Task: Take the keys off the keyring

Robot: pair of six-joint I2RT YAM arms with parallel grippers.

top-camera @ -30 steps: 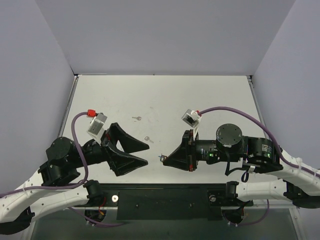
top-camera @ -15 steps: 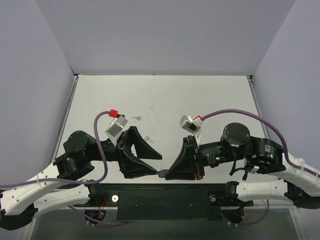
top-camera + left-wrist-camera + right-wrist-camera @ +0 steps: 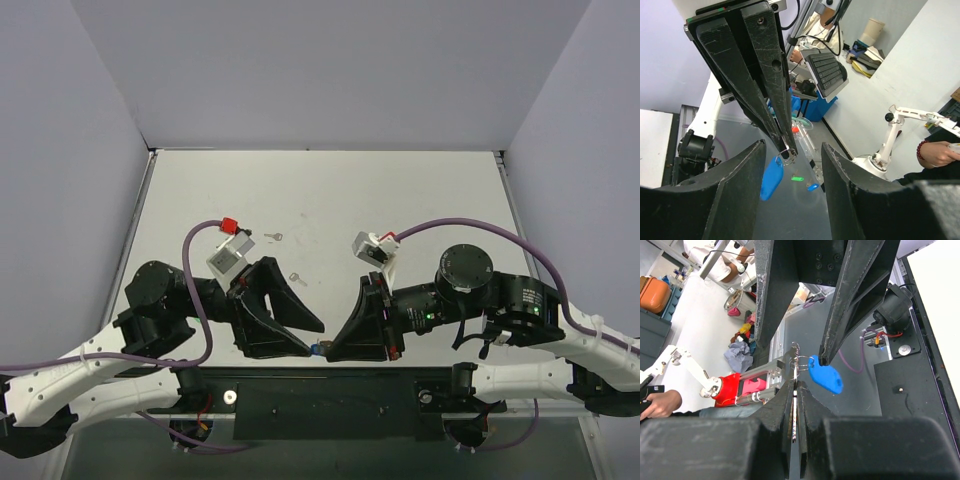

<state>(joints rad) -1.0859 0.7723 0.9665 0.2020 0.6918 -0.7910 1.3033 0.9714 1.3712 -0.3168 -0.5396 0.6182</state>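
The right gripper (image 3: 796,384) is clamped tight on a key on the ring (image 3: 800,361), a thin wire loop right at its fingertips. A blue tag (image 3: 825,376) hangs from the ring and touches it. Whether another key sits on the ring beside that tag is too small to tell.

The left gripper (image 3: 315,338) points at the ring from the opposite side, with its jaws part open and holding nothing. The ring sits in the gap between its two fingers. In the right wrist view, one left fingertip (image 3: 823,358) stands just beside the ring and right over the tag. I cannot tell whether it touches either one. The other left finger is clear of the ring on the far side.

From above, the near edge of the table (image 3: 400,190) runs just under the ring.

Two loose keys lie flat on the table beyond the left gripper, well apart from the ring. One (image 3: 296,279) is nearer the ring and the other (image 3: 273,237) lies farther out.

In the left wrist view, a green tag (image 3: 797,178) and a second blue tag (image 3: 813,187) lie on a grey surface past the ring, apart from it and near each other.
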